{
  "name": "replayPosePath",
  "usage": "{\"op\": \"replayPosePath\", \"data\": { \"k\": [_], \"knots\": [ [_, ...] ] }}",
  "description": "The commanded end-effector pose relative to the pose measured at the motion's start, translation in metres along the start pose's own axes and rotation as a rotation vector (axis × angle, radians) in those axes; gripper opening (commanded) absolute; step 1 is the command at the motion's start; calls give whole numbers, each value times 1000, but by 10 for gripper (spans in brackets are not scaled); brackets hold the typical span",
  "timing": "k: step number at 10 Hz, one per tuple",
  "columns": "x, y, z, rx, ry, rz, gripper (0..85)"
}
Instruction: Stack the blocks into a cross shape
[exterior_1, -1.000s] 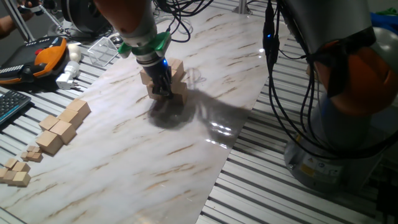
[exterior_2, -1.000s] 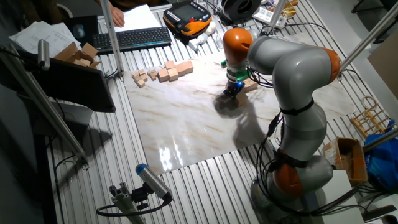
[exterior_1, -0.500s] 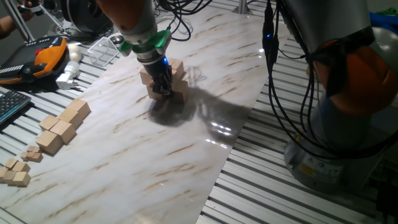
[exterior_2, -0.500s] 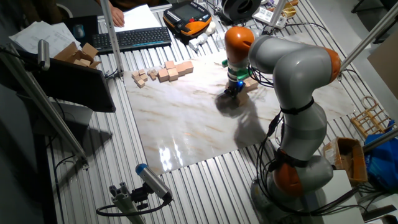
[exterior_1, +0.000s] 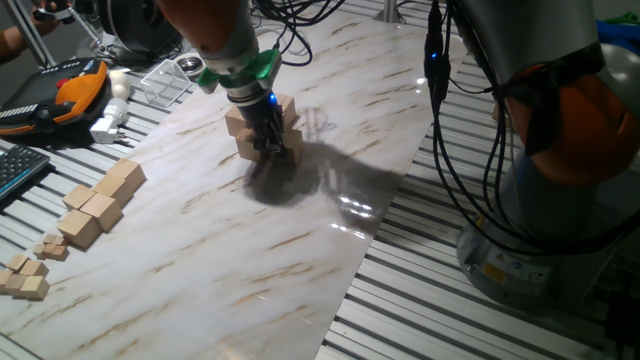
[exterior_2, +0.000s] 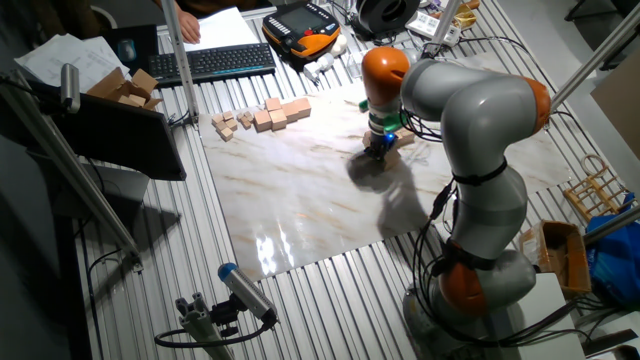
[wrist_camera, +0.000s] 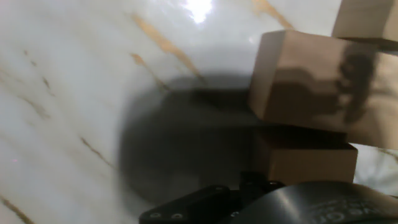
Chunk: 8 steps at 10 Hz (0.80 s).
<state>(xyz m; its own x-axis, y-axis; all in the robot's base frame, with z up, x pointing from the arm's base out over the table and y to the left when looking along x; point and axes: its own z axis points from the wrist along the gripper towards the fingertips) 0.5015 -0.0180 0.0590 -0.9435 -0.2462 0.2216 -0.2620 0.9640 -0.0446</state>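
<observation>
**Gripper low at the near side of the block stack**

The gripper (exterior_1: 270, 148) hangs straight down from the arm and sits right at the stack of blocks (exterior_1: 284, 128), on the marble tabletop (exterior_1: 300, 240) toward its far half. In one fixed view the dark fingers (exterior_1: 266, 135) overlap the near face of the stack, so that only the tan edges of the cubes show around them: one corner at the left, one at the upper right behind the green collar, and a lower block at the right. Whether the fingers are spread, closed or clamped on a block cannot be told from any view; they hide their own tips.

In the other fixed view the gripper (exterior_2: 377, 150) is a small dark shape under the orange wrist joint, with the blocks (exterior_2: 403, 139) just showing at its right.

The hand view is blurred. It shows blocks (wrist_camera: 311, 87) at the right of the frame, one resting on top of another, a third corner at the top edge, and a round dark shadow on the marble to their left.

At the near left edge of the tabletop, well apart from the stack, lie a joined row of tan cubes (exterior_1: 100, 205) and several small cubelets (exterior_1: 28, 275).
</observation>
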Motion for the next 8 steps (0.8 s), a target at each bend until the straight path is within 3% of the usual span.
{"op": "replayPosePath", "data": {
  "k": [1, 3, 8],
  "knots": [
    [0, -4, 0, 1, 0, -7, 0],
    [0, -20, 1, -3, -3, -28, 0],
    [-5, -34, -1, 1, -15, -46, 0]
  ]
}}
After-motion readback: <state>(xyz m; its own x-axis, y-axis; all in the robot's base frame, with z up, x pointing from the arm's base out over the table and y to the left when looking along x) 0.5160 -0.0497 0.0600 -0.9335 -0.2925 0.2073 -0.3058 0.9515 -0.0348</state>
